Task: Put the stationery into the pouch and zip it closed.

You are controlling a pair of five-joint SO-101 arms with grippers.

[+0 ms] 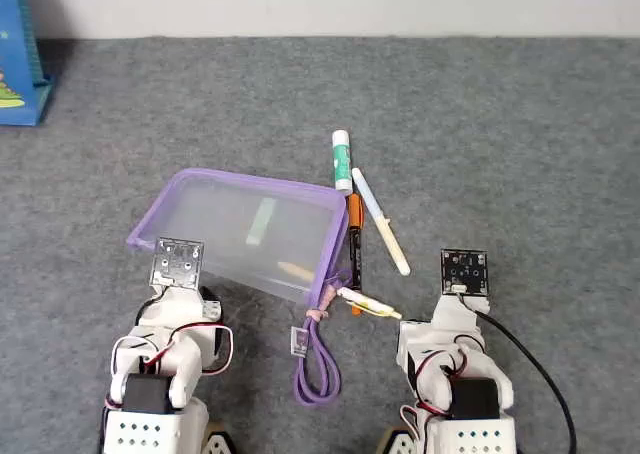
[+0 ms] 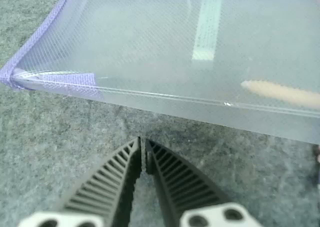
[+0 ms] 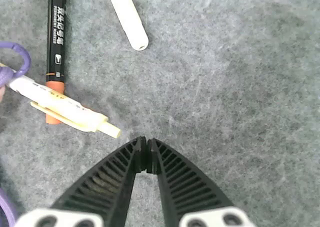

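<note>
L pincer (image 2: 144,159): shut tip to tip, grips nothing. Hovers low over grey desk (image 1: 520,124), aimed at pouch (image 2: 150,47), just short of its near long edge. L arm folded back at desk's near-left side, wrist above pouch's near-left corner.

R pincer (image 3: 147,157): likewise closed, tips meeting, empty. Points down at bare felt just beside tip of clip pen (image 3: 65,104). R arm folded at near-right side.

Print: white lettering along marker (image 3: 54,42) barrel, not read off. Pale green label (image 2: 206,27) inside pouch, text too faint to tell.

Materials/shapes: pincer fingers black plastic, ribbed, tapering to points. Desk cover fuzzy grey felt. Pouch flat, see-through mesh-textured plastic w/ purple fabric trim, lies tilted left of centre; purple strap (image 1: 318,359) loops from its near-right corner. Beige stick (image 2: 282,93) inside, by near edge. Outside, along pouch's right end: marker black w/ orange ends; clip pen white-yellow, across marker's near end; pale pen (image 1: 380,221) slim, cream; white-green stick (image 1: 342,161) farthest back. Blue box (image 1: 18,54) at far-left corner.
</note>
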